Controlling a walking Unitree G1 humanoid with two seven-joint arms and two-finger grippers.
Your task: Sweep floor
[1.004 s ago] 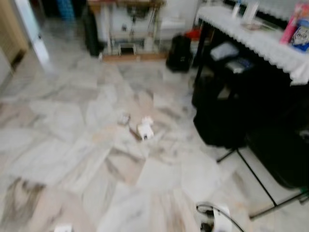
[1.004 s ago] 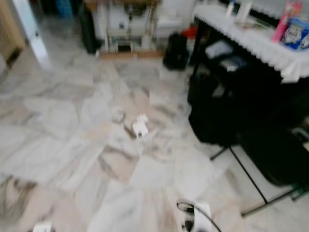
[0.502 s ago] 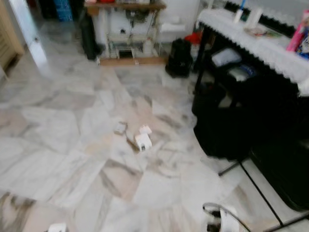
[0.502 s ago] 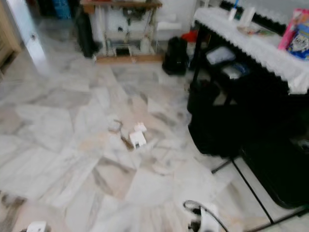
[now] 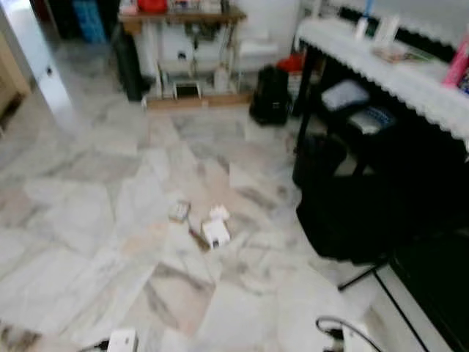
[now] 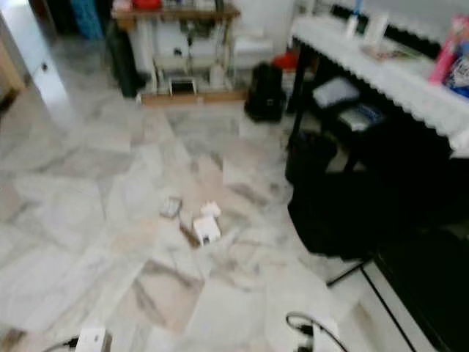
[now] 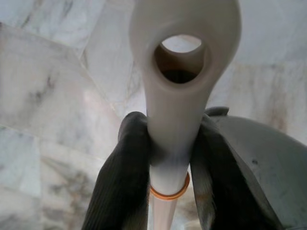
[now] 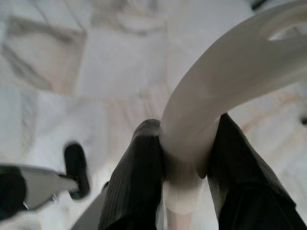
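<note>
The left pincer (image 7: 170, 158) is clamped on a pale handle with a hole in its end (image 7: 184, 62), and the right pincer (image 8: 184, 163) is clamped on a curved pale handle (image 8: 225, 86) (presumably broom and dustpan, though neither head can be seen). Out ahead on the marble floor (image 5: 80, 220) lies the litter (image 5: 215, 231): small white scraps and a greyish bit beside them, well short of the black bags (image 5: 344, 213) under the table (image 5: 396, 70). The step in hand looks like the approach; next the robot must close in and lower a tool beside the scraps. Compared with a second ago, the view has shifted, and the litter sits lower in it.
</note>
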